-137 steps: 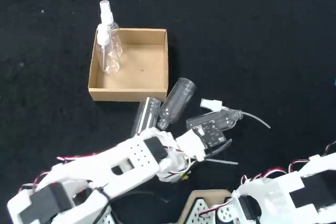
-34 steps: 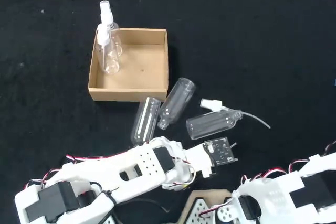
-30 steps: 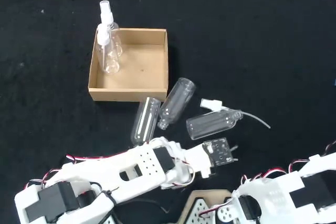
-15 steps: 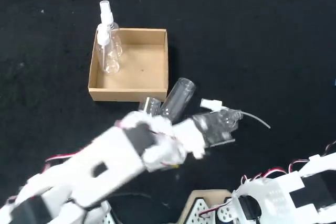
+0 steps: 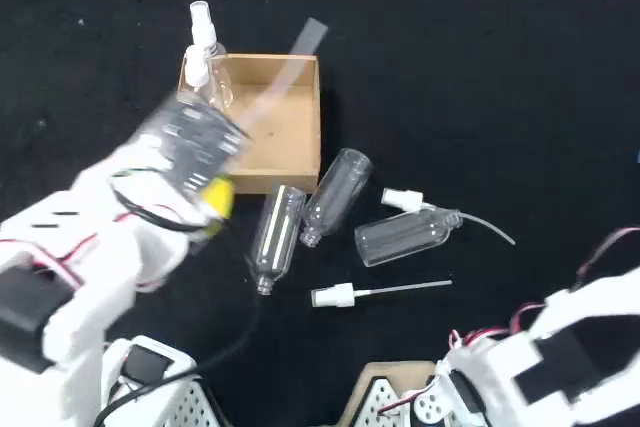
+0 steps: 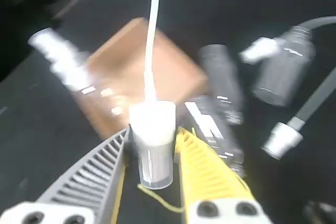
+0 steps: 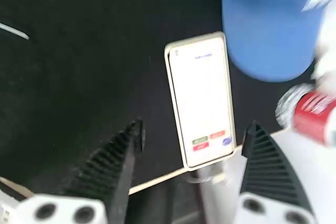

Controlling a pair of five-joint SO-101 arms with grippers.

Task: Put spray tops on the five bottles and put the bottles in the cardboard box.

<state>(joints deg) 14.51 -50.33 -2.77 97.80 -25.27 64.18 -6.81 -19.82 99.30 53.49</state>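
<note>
My left gripper (image 6: 152, 140) is shut on a white spray top (image 6: 152, 124), whose long tube (image 6: 152, 24) points away from the camera. In the high view this gripper (image 5: 215, 142) hangs over the front left part of the cardboard box (image 5: 285, 137). Two bottles with spray tops (image 5: 205, 57) stand in the box's far left corner. Three open bottles (image 5: 275, 232) lie on the black table in front of the box, (image 5: 335, 192), (image 5: 405, 232). One loose spray top (image 5: 335, 295) lies near them, another (image 5: 400, 197) by the right bottle's neck. My right gripper (image 7: 194, 127) is open.
The right arm (image 5: 560, 357) sits at the table's front right corner. Under its gripper lie a phone (image 7: 202, 98), a blue object (image 7: 268, 24) and a red can (image 7: 312, 116). The black table (image 5: 480, 87) stretches to the right of the box.
My left arm has risen from the table's front and swung left and back to the box with a spray top. One spray top now lies uncovered in front of the bottles.
</note>
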